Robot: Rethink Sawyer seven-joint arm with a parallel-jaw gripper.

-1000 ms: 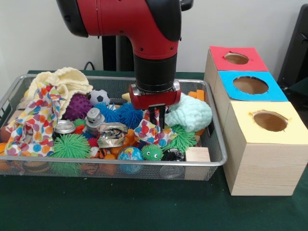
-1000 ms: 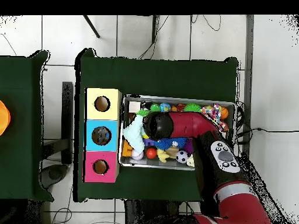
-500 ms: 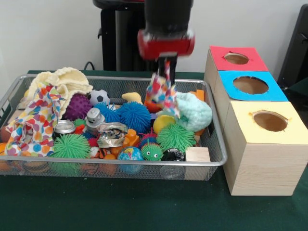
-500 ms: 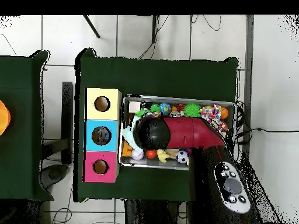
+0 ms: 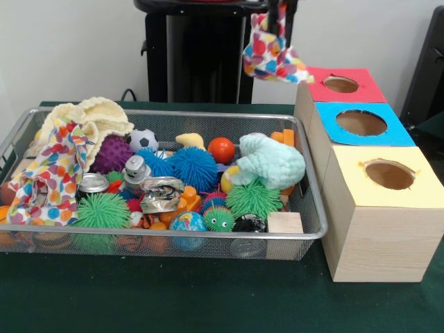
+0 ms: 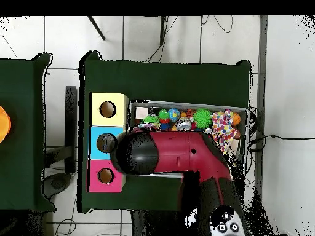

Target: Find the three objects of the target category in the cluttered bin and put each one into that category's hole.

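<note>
A small polka-dot cloth [image 5: 272, 54] hangs in the air at the top of the front view, above the bin's right end and just left of the red-topped box [image 5: 340, 84]. My gripper [image 5: 278, 15] is shut on its upper end; only the finger tips show at the picture's top edge. In the overhead view the arm's black wrist [image 6: 143, 157] covers the gripper and the cloth, beside the blue-topped box [image 6: 106, 142]. A larger polka-dot cloth [image 5: 50, 172], a yellow knit cloth [image 5: 87, 114] and a mint knit cloth [image 5: 272, 161] lie in the wire bin [image 5: 173, 236].
The bin also holds several spiky balls, a red ball [image 5: 221, 149], a small football [image 5: 143, 139], crushed cans [image 5: 161, 194] and a wooden block [image 5: 285, 223]. The yellow-topped box [image 5: 390, 173] stands nearest the front, with the blue-topped box [image 5: 361, 123] behind it.
The gripper has risen out of the bin with the small polka-dot cloth and carried it up and right toward the boxes. The red ball it covered now shows.
</note>
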